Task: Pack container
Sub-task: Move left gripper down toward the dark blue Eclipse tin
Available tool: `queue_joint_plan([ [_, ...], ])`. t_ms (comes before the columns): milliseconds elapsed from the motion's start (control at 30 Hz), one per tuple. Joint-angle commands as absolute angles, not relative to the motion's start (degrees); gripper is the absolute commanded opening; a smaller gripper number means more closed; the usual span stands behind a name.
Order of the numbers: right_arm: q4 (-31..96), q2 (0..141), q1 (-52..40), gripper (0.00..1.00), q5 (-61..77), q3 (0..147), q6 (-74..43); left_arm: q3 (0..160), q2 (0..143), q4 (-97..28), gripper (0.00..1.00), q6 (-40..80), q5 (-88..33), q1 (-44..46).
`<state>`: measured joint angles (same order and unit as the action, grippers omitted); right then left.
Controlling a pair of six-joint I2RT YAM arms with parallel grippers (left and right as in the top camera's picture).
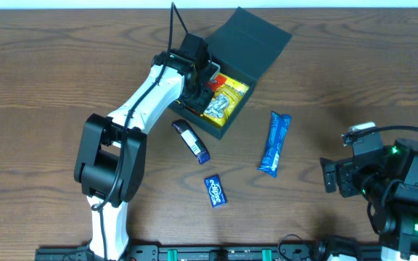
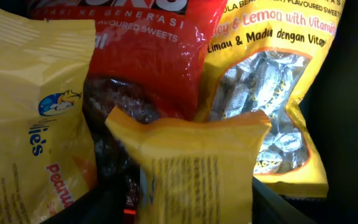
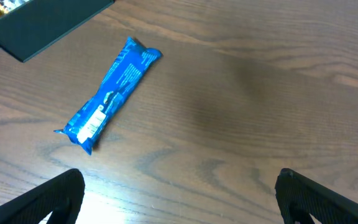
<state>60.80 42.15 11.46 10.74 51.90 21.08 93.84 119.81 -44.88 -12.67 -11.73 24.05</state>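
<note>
Left end effector (image 1: 200,88) is down inside the container (image 1: 256,40), which sits open at the far middle of the bench (image 1: 42,65), matte dark card, lid hinged back; its jaws are partly spread, but whether they are opening or pinching, I can't tell. This looks like the placing step: a crinkly yellow packet (image 2: 197,168) lies on a glossy red bag (image 2: 135,50) and a clear-windowed sweet bag (image 2: 272,93). Right end effector (image 3: 179,205) hangs wide and empty near the long blue foil bar (image 3: 107,93). Next call: lift straight out, then fetch that bar, the dark bar (image 1: 191,141) or the small blue packet (image 1: 215,190)
</note>
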Motion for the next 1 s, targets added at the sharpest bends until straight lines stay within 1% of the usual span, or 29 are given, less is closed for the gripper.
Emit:
queue_joint_plan([
  [0,60.88,42.09,11.97,0.99,11.40,51.64,20.18,95.11,120.29,-44.97,0.70,-12.12,-12.10,24.01],
  [267,60.88,42.09,11.97,0.99,11.40,51.64,20.18,100.51,120.20,-46.98,0.73,-9.87,-14.26,24.03],
  [400,60.88,42.09,11.97,0.99,11.40,51.64,20.18,106.67,120.20,-53.06,0.73,-8.71,-15.42,24.03],
  [433,60.88,42.09,11.97,0.99,11.40,51.64,20.18,108.36,120.20,-55.92,0.74,-6.57,-16.01,24.03],
  [567,60.88,42.09,11.97,0.99,11.40,51.64,20.18,113.73,120.20,-64.23,0.92,2.39,-16.38,24.03],
  [667,60.88,42.09,11.97,0.99,11.40,51.64,20.18,118.19,120.20,-69.08,0.96,7.62,-16.38,24.05],
  [800,60.88,42.09,11.97,0.99,11.40,51.64,20.18,122.67,120.20,-77.62,0.95,13.72,-15.92,24.08],
  [967,60.88,42.09,11.97,0.99,11.40,51.64,20.18,122.63,120.20,-86.00,0.95,20.73,-13.02,26.15],
])
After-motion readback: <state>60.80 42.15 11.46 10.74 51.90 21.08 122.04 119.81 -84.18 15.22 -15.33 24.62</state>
